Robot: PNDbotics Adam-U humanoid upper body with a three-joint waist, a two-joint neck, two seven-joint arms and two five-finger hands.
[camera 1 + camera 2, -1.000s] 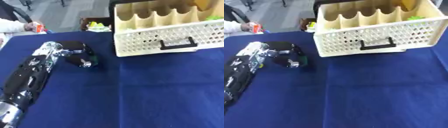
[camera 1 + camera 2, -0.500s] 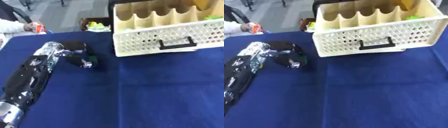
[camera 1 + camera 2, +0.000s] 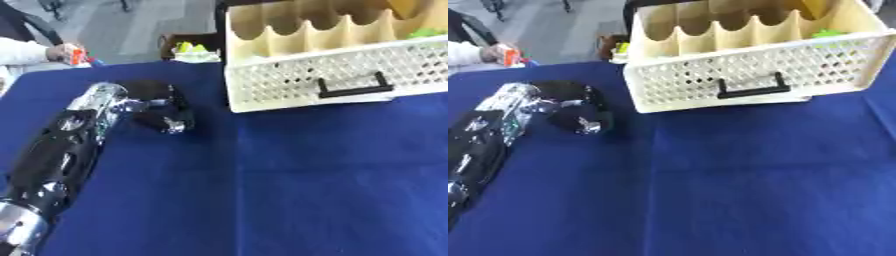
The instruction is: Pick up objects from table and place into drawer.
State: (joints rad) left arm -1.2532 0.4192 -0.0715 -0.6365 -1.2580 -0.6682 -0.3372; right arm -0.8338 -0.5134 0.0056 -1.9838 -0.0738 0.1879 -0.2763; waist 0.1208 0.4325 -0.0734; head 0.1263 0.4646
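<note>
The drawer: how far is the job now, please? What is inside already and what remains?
A green thing already lies in the open cream drawer, at its right end. The left hand sits curled on the blue table beside the drawer; whether it holds anything cannot be seen. Yellow-green items behind the table edge remain outside. The right hand is out of view.
</note>
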